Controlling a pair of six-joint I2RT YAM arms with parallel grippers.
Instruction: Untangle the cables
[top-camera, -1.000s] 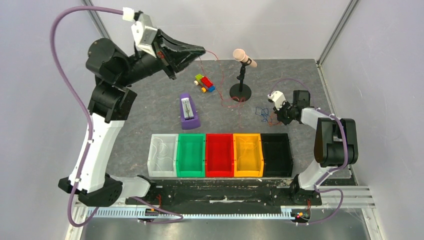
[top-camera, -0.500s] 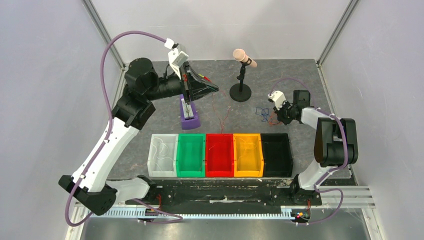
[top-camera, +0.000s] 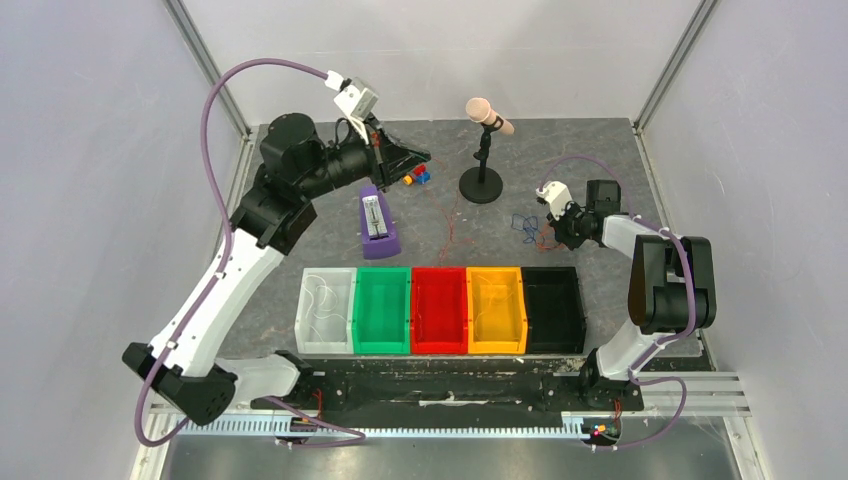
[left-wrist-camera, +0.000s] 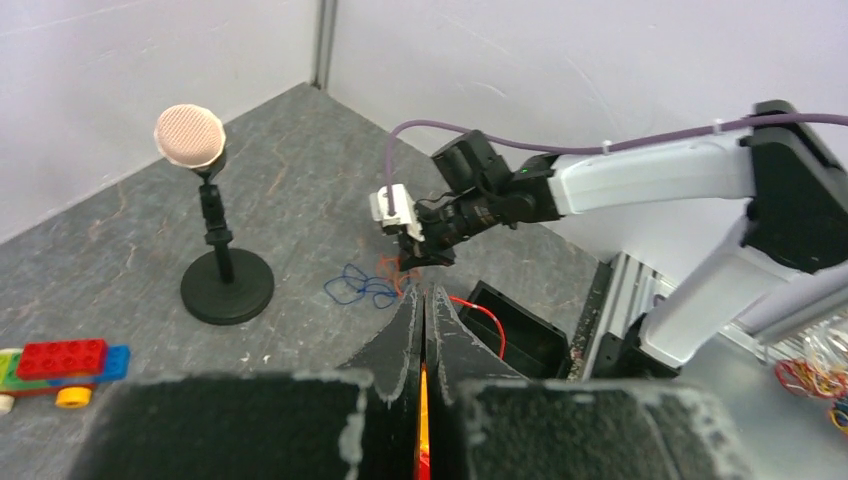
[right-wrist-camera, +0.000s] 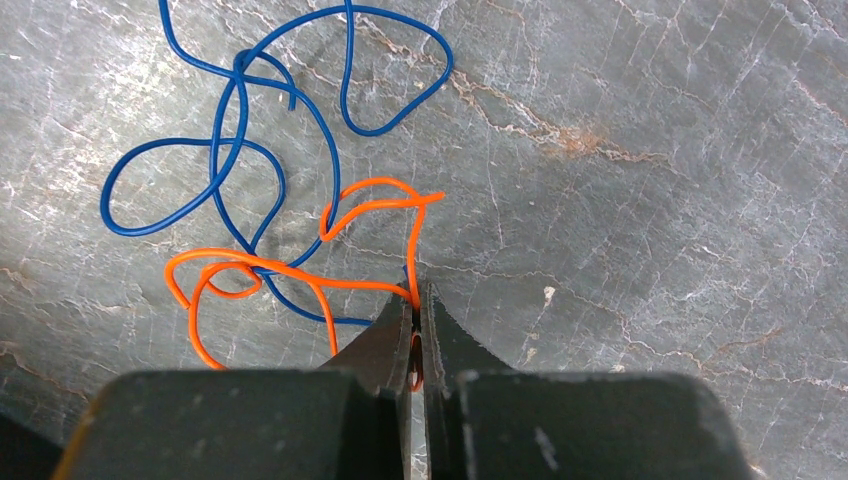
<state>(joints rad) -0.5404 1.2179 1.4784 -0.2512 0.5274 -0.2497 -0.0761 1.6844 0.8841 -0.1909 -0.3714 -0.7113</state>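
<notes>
My left gripper (top-camera: 427, 159) is raised over the far-left table and shut on a thin red wire (top-camera: 450, 228), which trails toward the red bin (top-camera: 438, 318). In the left wrist view the jaws (left-wrist-camera: 423, 296) are closed, with the red wire (left-wrist-camera: 480, 310) coming out on their right. My right gripper (top-camera: 553, 226) is low on the table at the right, shut on an orange wire (right-wrist-camera: 300, 276). That wire is tangled with a dark blue wire (right-wrist-camera: 240, 150). The blue wire also shows in the top view (top-camera: 522, 222) and in the left wrist view (left-wrist-camera: 355, 288).
A row of white (top-camera: 305, 312), green (top-camera: 357, 318), red, yellow (top-camera: 521, 312) and black (top-camera: 578, 300) bins stands at the near side. A purple block (top-camera: 376, 226), a toy brick car (top-camera: 415, 178) and a microphone on a stand (top-camera: 482, 183) stand farther back.
My left arm has come down from high at the back and swung right. The red wire has left the microphone base and now trails toward the red bin. The right arm has not moved.
</notes>
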